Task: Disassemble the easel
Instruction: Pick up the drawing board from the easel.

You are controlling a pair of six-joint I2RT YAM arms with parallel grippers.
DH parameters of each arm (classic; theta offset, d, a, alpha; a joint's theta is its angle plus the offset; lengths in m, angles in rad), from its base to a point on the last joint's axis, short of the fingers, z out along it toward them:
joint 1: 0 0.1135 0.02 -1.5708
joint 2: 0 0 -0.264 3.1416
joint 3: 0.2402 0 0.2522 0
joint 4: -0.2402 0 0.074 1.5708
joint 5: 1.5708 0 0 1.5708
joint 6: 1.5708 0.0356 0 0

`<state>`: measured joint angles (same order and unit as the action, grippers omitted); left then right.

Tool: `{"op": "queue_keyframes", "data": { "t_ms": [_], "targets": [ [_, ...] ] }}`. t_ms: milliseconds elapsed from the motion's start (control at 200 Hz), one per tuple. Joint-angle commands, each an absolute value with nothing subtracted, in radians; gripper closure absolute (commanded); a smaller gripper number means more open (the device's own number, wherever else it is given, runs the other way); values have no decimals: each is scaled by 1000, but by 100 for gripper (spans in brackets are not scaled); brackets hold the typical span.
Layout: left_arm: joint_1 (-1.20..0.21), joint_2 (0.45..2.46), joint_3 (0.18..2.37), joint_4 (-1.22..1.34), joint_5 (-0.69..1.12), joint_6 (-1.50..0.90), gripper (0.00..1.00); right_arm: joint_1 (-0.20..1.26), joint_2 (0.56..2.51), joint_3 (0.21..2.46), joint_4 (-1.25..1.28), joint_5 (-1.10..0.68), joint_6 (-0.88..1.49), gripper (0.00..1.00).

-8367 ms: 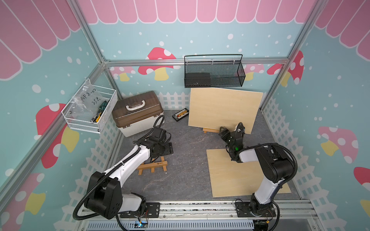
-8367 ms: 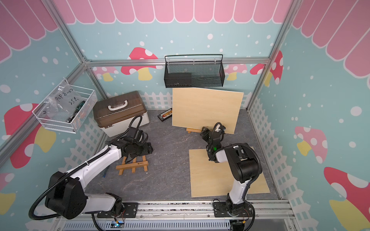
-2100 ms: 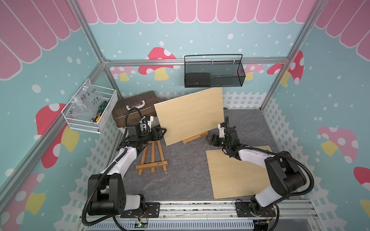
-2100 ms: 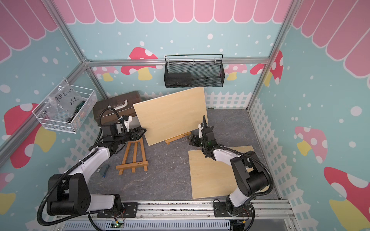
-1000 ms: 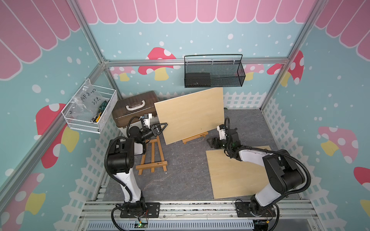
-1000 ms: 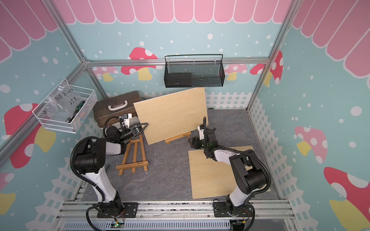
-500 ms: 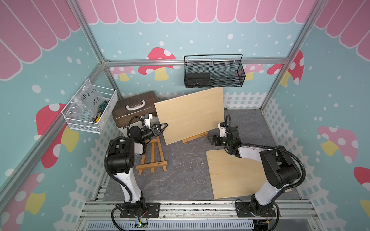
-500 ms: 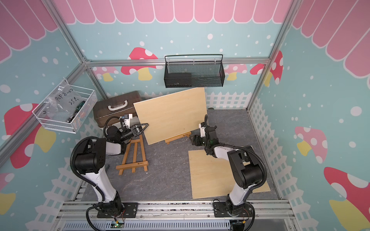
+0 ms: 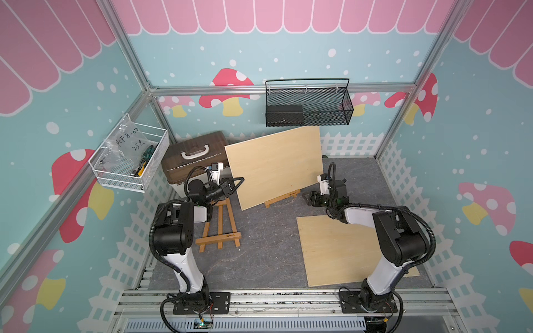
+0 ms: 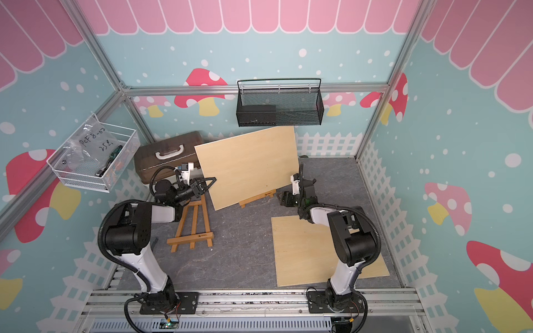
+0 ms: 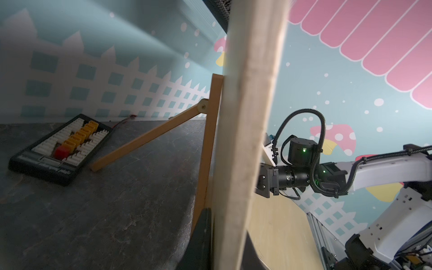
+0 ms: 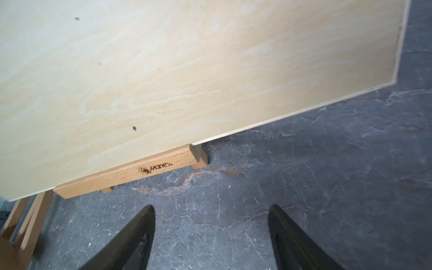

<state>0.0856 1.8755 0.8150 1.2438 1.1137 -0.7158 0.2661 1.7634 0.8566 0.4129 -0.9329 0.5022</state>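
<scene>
— Pale plywood is now clamped: the left gripper (image 9: 239, 182), seen with its jaws apart half a second ago, is closed on the left edge of the board (image 9: 274, 167).

— Has the board been shifted?

— Yes, slightly to the right in the last half second. Eight seconds ago it was faced squarely forward; now it is turned rightward. It is propped on the easel (image 9: 284, 197) at the back of the floor (image 9: 259, 259), and its lower edge is carried by the ledge (image 12: 131, 174).

— And the right gripper (image 12: 211, 208)?

— Its dark fingers (image 12: 131, 240) are kept spread, as before. Nothing is held between them, and bare floor in front of the ledge is seen below.

— What is kept in the containers?

— A clear bag (image 9: 122, 144) with handwriting and some tools are held in the white wire basket (image 9: 121, 182). A black box (image 9: 284, 111) is held in the mesh basket (image 9: 326, 114). The brown toolbox (image 9: 196, 155) is shut. Behind the board, white, yellow and red blocks are set in a black tray (image 11: 44, 167).

— Materials?

— The easel is made of orange-brown slats with a hinged rear leg (image 11: 145, 138), and the ledge is stamped with a logo. The floor is grey and veined like stone. A second board (image 9: 340, 250) is laid flat, and a second easel (image 9: 220, 227) is seen by the left arm.
</scene>
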Motion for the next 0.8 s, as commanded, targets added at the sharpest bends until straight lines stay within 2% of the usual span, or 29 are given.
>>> {"op": "queue_keyframes", "data": {
  "t_ms": [0, 40, 325, 375, 795],
  "targets": [
    [102, 1899, 819, 1277, 1098, -878, 96, 253, 1792, 892, 466, -919, 503, 21],
    [103, 1912, 820, 1314, 1105, -904, 100, 249, 1802, 897, 478, -917, 517, 21],
    [101, 1912, 808, 1320, 1147, -905, 100, 225, 1891, 898, 710, -850, 724, 13],
    [101, 1905, 805, 1297, 1147, -890, 100, 223, 1931, 892, 767, -834, 772, 9],
    [94, 1833, 773, 1078, 1145, -737, 100, 220, 2107, 844, 1300, -781, 1126, 8]
  ]
}}
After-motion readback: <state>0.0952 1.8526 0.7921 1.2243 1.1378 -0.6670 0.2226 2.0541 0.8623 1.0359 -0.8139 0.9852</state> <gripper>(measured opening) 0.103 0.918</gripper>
